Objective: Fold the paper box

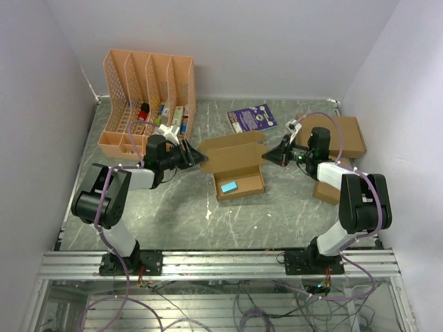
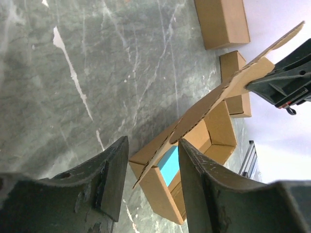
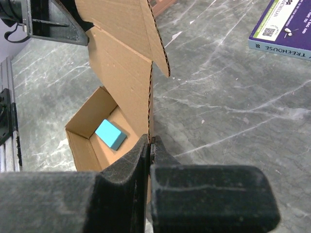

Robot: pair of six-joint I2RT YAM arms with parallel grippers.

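Two arms are based nearest. On one table, one peach rack is shown by the top view and, in part, the right wrist view; one paper box lies mid-table, right flap clenched by the right end effector, left flap straddled by the released left end effector.

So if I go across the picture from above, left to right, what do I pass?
peach file rack → left gripper → paper box → right gripper → big brown cardboard box. The purple book sits above the paper box, so I left it out.
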